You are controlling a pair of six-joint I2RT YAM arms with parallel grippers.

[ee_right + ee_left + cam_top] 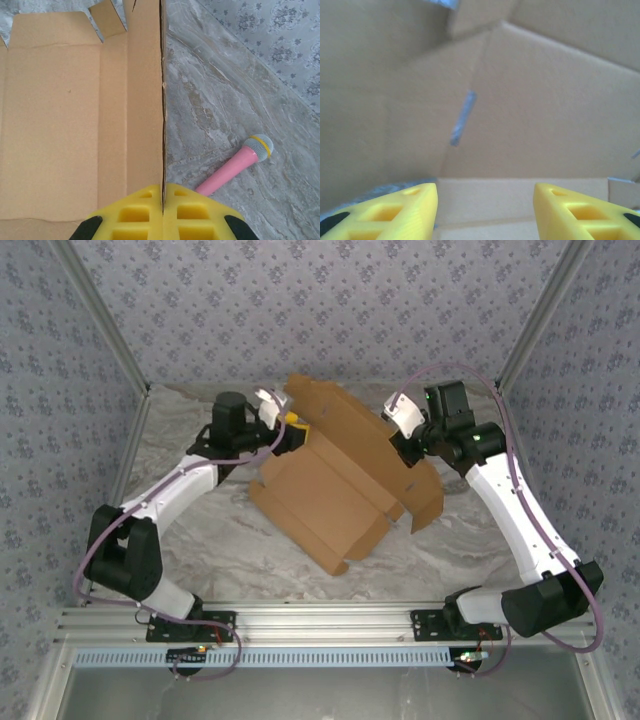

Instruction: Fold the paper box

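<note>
The right gripper point(163, 194) is clamped on a raised flap edge of the paper box point(330, 500), which lies at frame centre. The left gripper point(485, 202) gapes, fingers apart, facing cardboard. Beneath is a grey marbled table point(230, 540) with a pink stick point(227, 172) on it, and floral-patterned walls point(300, 300) stand behind.

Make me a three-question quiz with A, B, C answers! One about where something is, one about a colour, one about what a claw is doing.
1. Where is the pink toy microphone? A) on the table B) on the wall C) in a cup
2. What colour are the claw fingers? A) blue B) yellow C) green
3. What is the right claw doing? A) pinching the paper box edge B) wide open C) holding the microphone
Answers: 1 A, it lies on the marbled top. 2 B, the wrist views show yellow. 3 A, its fingers meet on the cardboard edge.
</note>
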